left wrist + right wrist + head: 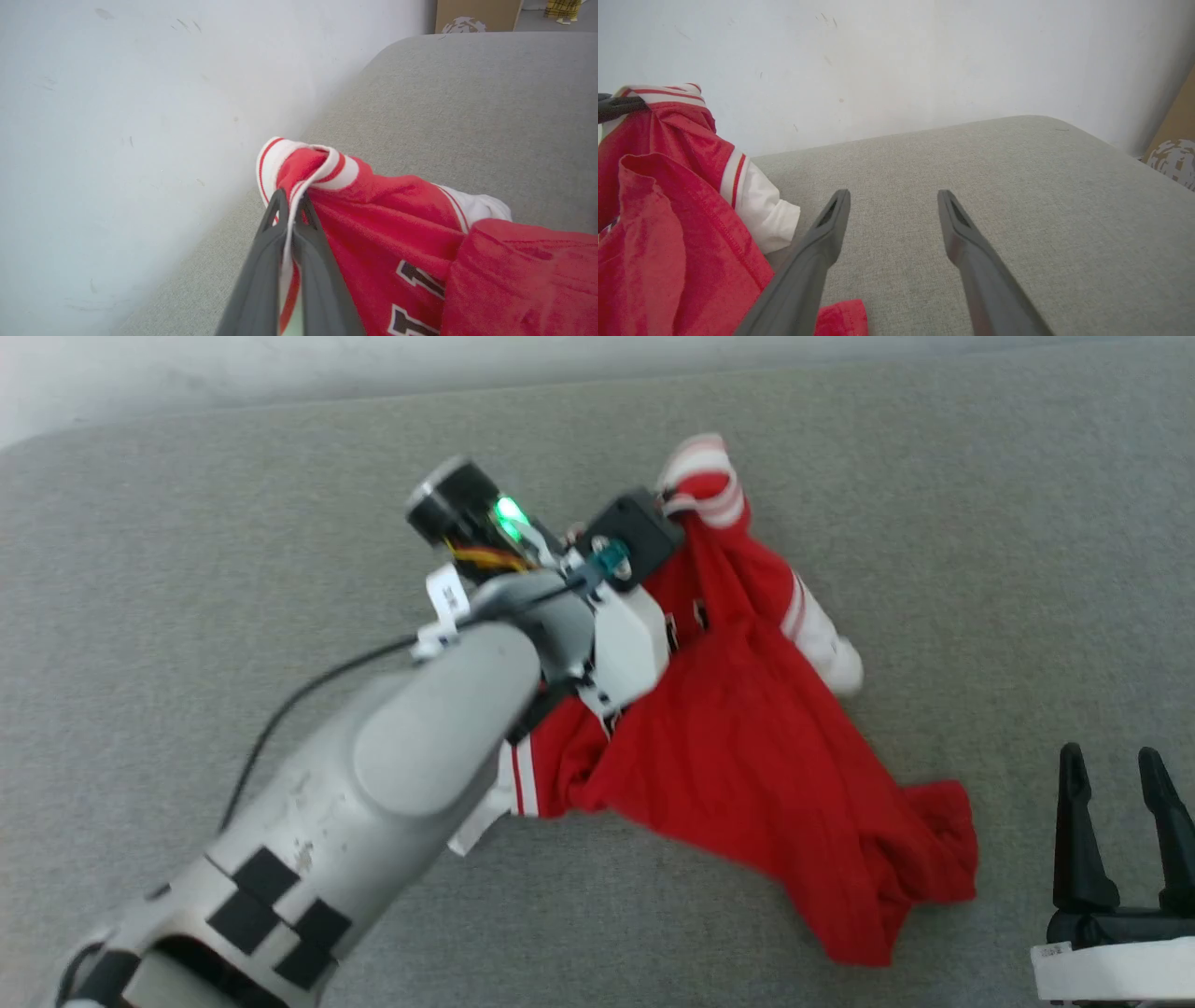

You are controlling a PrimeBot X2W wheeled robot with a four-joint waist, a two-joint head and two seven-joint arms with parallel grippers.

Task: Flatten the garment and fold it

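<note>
Garment (747,756) lies crumpled on the grey cushion (280,523); left gripper (289,201) is clamped on its striped collar at the far end, and right gripper (1111,761) keeps its fingers apart at near right.

The garment (747,747) lies bunched at the middle of the surface (280,523), its hem trailing toward the near right. The left arm (373,803) reaches in from the near left, over the garment's left part. At the garment's far end, the left end effector (290,198) has its 2 fingers pinched on the collar (327,163), which appears raised well off the surface. 1 sleeve (831,653) sticks out to the garment's right. The right end effector (1111,756) sits at the near right, fingers spread, just beside the hem and apart from it. A wall (117,140) stands behind the surface's far edge; a box (476,14) stands beyond 1 corner.
</note>
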